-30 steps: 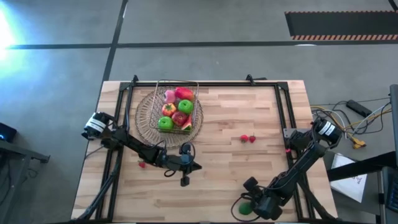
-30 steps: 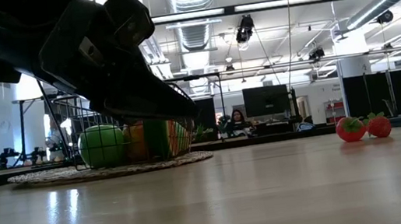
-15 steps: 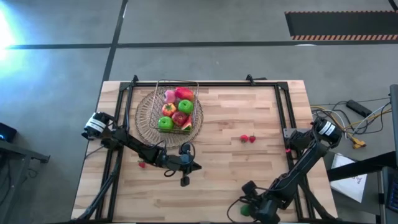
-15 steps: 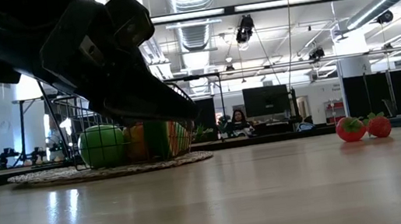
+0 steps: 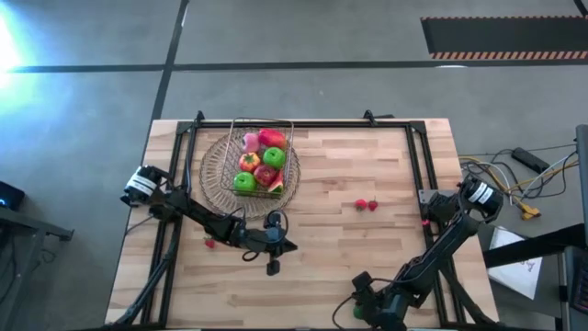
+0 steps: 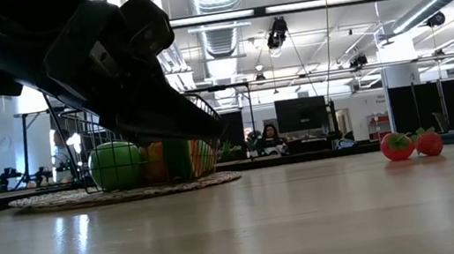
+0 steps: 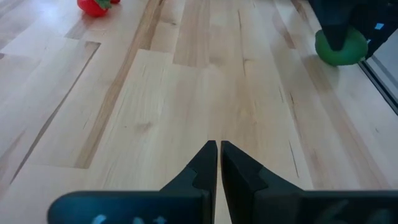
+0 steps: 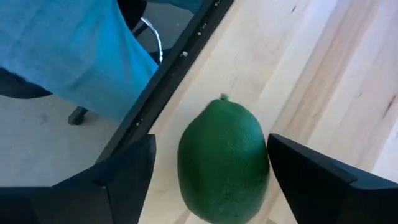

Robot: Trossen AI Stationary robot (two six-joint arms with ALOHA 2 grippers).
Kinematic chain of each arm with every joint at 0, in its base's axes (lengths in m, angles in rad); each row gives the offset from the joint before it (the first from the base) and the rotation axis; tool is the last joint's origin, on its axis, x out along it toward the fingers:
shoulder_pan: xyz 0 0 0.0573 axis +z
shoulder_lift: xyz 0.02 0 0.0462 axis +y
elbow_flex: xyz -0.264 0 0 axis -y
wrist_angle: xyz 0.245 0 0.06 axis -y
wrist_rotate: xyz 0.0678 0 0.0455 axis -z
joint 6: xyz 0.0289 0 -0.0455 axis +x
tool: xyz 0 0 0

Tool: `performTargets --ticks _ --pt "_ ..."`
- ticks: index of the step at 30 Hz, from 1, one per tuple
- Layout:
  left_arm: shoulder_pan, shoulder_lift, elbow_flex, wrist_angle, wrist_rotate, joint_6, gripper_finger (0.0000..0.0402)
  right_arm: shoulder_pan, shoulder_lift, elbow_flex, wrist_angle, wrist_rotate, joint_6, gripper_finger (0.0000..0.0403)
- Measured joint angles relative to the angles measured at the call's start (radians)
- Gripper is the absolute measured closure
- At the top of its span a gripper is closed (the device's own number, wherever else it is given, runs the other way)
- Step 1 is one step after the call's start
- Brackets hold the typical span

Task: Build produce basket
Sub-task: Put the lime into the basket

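Observation:
The wire basket stands on a round woven mat at the table's far left and holds green apples, a red apple, a peach and a tomato; the low view shows it behind my left arm. A dark green piece lies at the near edge. My right gripper is open over it, one finger on either side. Two red berries lie mid-table toward the right, and one more berry lies left of the middle. My left gripper is shut, low over the table's middle, pointing right. My right gripper stands astride the dark green piece, coming slanting down from the table's right. One finger is close beside the piece's side; whether it touches, I cannot tell. The other finger stands apart. The piece rests on the table.
A black frame rail runs along the table's near edge right beside the green piece, with floor and blue cloth beyond it. Bare wood lies between my left gripper and the green piece.
My right gripper has moved along the near edge toward the table's left, coming over the dark green piece, which now shows only partly under it in the high view. My left arm has kept still.

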Motion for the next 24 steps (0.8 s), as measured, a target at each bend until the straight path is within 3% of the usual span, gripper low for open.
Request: performTargets --ticks 16,20,24 --pt "-0.025 -0.025 -0.011 -0.044 0.006 -0.001 0.0398 0.011 -0.038 -0.064 0.010 0.111 0.020 0.0215" --pt "-0.100 -0.093 -0.014 -0.184 -0.011 -0.042 0.0398 0.004 -0.124 -0.060 -0.111 0.261 0.010 0.0215" --pt "-0.185 -0.140 -0.048 -0.243 -0.145 -0.105 0.0398 -0.051 -0.228 -0.060 -0.215 0.479 -0.052 0.0215"
